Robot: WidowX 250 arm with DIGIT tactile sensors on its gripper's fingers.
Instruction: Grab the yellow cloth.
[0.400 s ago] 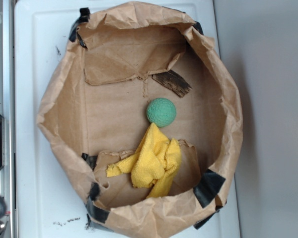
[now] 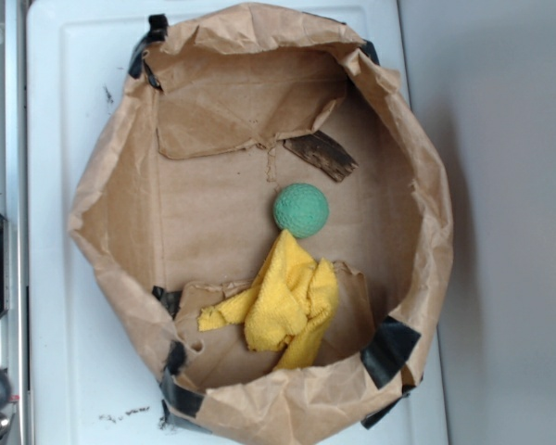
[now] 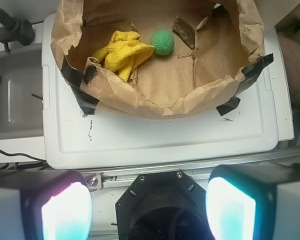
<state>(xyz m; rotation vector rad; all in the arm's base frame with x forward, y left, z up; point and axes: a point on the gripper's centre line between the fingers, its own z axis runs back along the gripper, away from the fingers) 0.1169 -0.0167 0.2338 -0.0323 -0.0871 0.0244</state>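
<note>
The yellow cloth (image 2: 283,301) lies crumpled on the floor of a brown paper bag (image 2: 111,195), toward its near wall. A round green ball (image 2: 301,209) rests just beyond the cloth's upper tip, touching or nearly touching it. In the wrist view the yellow cloth (image 3: 121,51) and the green ball (image 3: 162,42) show far off inside the bag (image 3: 155,100). My gripper (image 3: 147,212) is open, its two glowing pads wide apart with nothing between them, well back from the bag over the robot's black base. The exterior view does not show the gripper.
The bag's crumpled walls stand up all round the cloth, with black tape (image 2: 387,350) at the corners. A dark scrap (image 2: 321,154) lies on the bag floor past the ball. The bag stands on a white tray (image 2: 65,93). A metal rail (image 2: 0,185) runs along the left.
</note>
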